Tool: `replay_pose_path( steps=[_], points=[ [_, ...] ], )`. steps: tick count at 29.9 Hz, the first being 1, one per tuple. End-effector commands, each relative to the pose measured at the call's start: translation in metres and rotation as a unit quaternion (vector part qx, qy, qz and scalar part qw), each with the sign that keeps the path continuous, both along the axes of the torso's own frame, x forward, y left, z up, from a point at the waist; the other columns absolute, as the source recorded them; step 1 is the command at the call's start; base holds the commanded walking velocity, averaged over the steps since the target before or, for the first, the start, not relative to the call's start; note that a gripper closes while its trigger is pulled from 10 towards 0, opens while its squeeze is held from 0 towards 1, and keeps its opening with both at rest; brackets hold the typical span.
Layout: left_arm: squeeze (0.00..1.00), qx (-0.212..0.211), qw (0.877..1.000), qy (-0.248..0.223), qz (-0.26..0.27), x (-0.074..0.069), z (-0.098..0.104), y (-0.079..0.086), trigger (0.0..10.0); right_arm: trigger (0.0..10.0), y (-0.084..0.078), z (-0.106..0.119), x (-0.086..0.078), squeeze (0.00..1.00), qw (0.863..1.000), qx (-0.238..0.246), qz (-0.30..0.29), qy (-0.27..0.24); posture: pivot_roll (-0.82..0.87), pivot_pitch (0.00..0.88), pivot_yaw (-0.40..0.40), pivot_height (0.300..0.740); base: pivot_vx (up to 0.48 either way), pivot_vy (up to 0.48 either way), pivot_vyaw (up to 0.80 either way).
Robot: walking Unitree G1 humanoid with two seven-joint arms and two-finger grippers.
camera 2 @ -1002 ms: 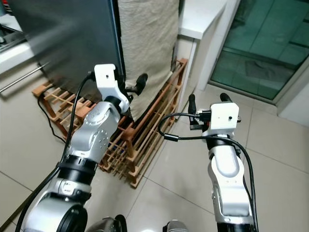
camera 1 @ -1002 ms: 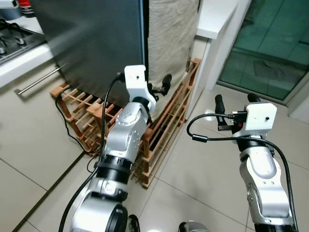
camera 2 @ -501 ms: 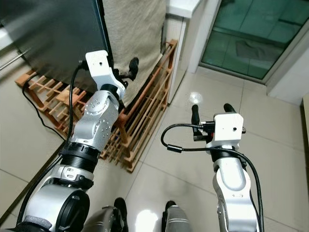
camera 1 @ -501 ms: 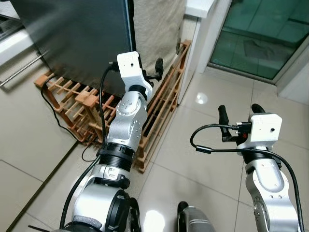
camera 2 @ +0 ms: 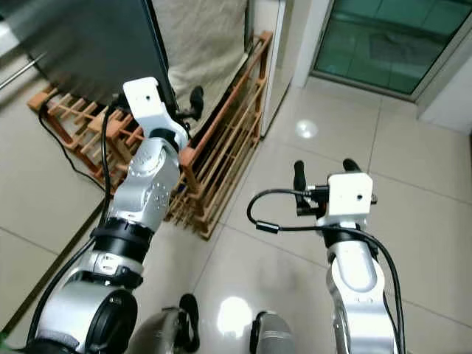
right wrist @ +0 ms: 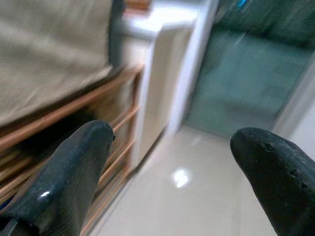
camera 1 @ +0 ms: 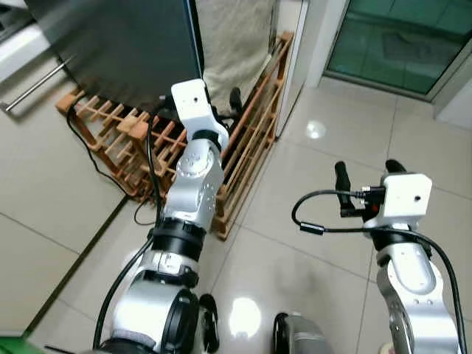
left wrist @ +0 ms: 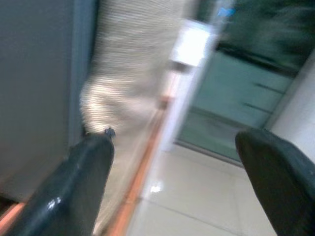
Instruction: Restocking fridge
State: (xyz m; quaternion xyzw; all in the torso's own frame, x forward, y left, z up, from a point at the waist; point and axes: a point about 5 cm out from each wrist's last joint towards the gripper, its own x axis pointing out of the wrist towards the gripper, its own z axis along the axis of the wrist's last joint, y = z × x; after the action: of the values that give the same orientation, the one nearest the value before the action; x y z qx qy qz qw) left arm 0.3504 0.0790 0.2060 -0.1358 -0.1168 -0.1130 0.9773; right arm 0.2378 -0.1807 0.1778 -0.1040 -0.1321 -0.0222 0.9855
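Glossy beige floor tiles (camera 1: 310,243) — wooden rack (camera 1: 243,147) beside dark fridge (camera 1: 118,44); both end effectors spread, empty.

Glossy beige tiled floor (camera 1: 310,221) with a ceiling light's reflection. Far left, wooden slatted rack (camera 1: 251,147) lying beneath a dark panel (camera 1: 125,44), beige cloth (camera 1: 232,37) draped beside. Far right, green-tinted glass door (camera 1: 398,37). White wall edge (camera 1: 313,37) between.

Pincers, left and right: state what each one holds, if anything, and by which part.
Nothing is held. The left pincer and the right pincer are both open, with floor and the wooden rack beyond.
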Motion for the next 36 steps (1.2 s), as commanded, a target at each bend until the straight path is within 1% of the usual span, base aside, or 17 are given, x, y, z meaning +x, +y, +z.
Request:
replay_pose_path(
  steps=[1,4,5,6,7,8,9,10,12,15,16,17,21,26,32,34,36],
  points=[
    [0.00,0.014,0.999,-0.040,-0.018,-0.021,0.011,0.012,10.0,10.0,0.002,0.041,-0.011,0.14,0.994,-0.042,-0.009,-0.097,-0.25,0.178,0.053,0.740,0.000,0.000,0.00],
    [0.00,0.013,0.996,-0.074,0.037,-0.037,0.025,0.025,10.0,10.0,-0.004,0.059,-0.007,0.14,0.991,-0.033,-0.020,-0.127,-0.23,0.161,0.044,0.740,0.000,0.000,0.00],
    [0.00,0.013,0.996,-0.074,0.037,-0.037,0.025,0.025,10.0,10.0,-0.004,0.059,-0.007,0.14,0.991,-0.033,-0.020,-0.127,-0.23,0.161,0.044,0.740,0.000,0.000,0.00],
    [0.00,0.032,0.989,-0.121,0.082,-0.035,0.042,0.027,10.0,10.0,-0.007,0.065,0.004,0.14,0.990,-0.027,-0.022,-0.139,-0.22,0.141,0.034,0.740,0.000,0.000,0.00],
    [0.00,0.053,0.984,-0.137,0.099,-0.031,0.048,0.024,10.0,10.0,-0.007,0.065,0.010,0.14,0.990,-0.027,-0.020,-0.140,-0.22,0.134,0.029,0.740,0.000,0.000,0.00],
    [0.00,0.053,0.984,-0.137,0.099,-0.031,0.048,0.024,10.0,10.0,-0.007,0.065,0.010,0.14,0.990,-0.027,-0.020,-0.140,-0.22,0.134,0.029,0.740,0.000,0.000,0.00],
    [0.00,0.079,0.978,-0.157,0.109,-0.024,0.056,0.020,10.0,10.0,-0.008,0.062,0.021,0.14,0.991,-0.005,-0.015,-0.131,-0.20,0.107,0.015,0.740,0.000,0.000,0.00],
    [0.00,0.073,0.979,-0.160,0.101,-0.022,0.059,0.018,10.0,10.0,-0.008,0.060,0.027,0.14,0.992,0.006,-0.010,-0.125,-0.20,0.086,0.011,0.740,0.000,0.000,0.00],
    [0.00,0.054,0.984,-0.148,0.088,-0.021,0.057,0.018,10.0,10.0,-0.006,0.057,0.033,0.14,0.993,0.009,-0.004,-0.116,-0.20,0.064,0.010,0.740,0.000,0.000,0.00],
    [0.00,0.067,0.986,-0.122,0.086,-0.020,0.048,0.017,10.0,10.0,-0.005,0.054,0.040,0.15,0.994,0.013,0.000,-0.106,-0.19,0.038,0.006,0.740,0.000,0.000,0.00],
    [0.00,0.059,0.988,-0.110,0.087,-0.018,0.044,0.017,10.0,10.0,-0.004,0.053,0.044,0.20,0.995,0.015,0.000,-0.101,-0.19,0.033,0.004,0.740,0.000,-0.480,0.68],
    [0.00,0.053,0.989,-0.104,0.089,-0.017,0.042,0.017,10.0,10.0,-0.005,0.051,0.046,0.20,0.995,0.016,0.000,-0.098,-0.19,0.033,0.004,0.740,0.000,-0.480,0.68],
    [0.00,0.058,0.991,-0.097,0.076,-0.007,0.037,0.001,10.0,10.0,-0.002,0.048,0.055,0.25,0.995,0.017,0.007,-0.094,-0.19,0.026,0.007,0.740,0.000,-0.480,0.67],
    [0.00,0.065,0.993,-0.077,0.062,0.000,0.031,-0.007,10.0,10.0,-0.002,0.041,0.057,0.29,0.996,0.018,0.006,-0.086,-0.18,0.026,0.016,0.740,0.000,-0.480,0.63],
    [0.00,0.082,0.994,-0.062,0.039,0.006,0.026,-0.017,10.0,10.0,-0.004,0.033,0.059,0.30,0.997,0.024,-0.003,-0.077,-0.18,0.028,0.024,0.740,0.000,-0.480,0.56],
    [0.00,0.100,0.993,-0.058,0.023,0.007,0.022,-0.021,10.0,10.0,-0.007,0.027,0.060,0.24,0.998,0.021,-0.016,-0.065,-0.18,0.027,0.027,0.740,0.000,-0.444,0.28],
    [0.00,0.099,0.994,-0.051,0.011,0.006,0.017,-0.020,10.0,10.0,-0.009,0.025,0.059,0.21,0.997,0.018,-0.021,-0.068,-0.18,0.029,0.030,0.740,0.000,0.000,0.00]
  ],
)
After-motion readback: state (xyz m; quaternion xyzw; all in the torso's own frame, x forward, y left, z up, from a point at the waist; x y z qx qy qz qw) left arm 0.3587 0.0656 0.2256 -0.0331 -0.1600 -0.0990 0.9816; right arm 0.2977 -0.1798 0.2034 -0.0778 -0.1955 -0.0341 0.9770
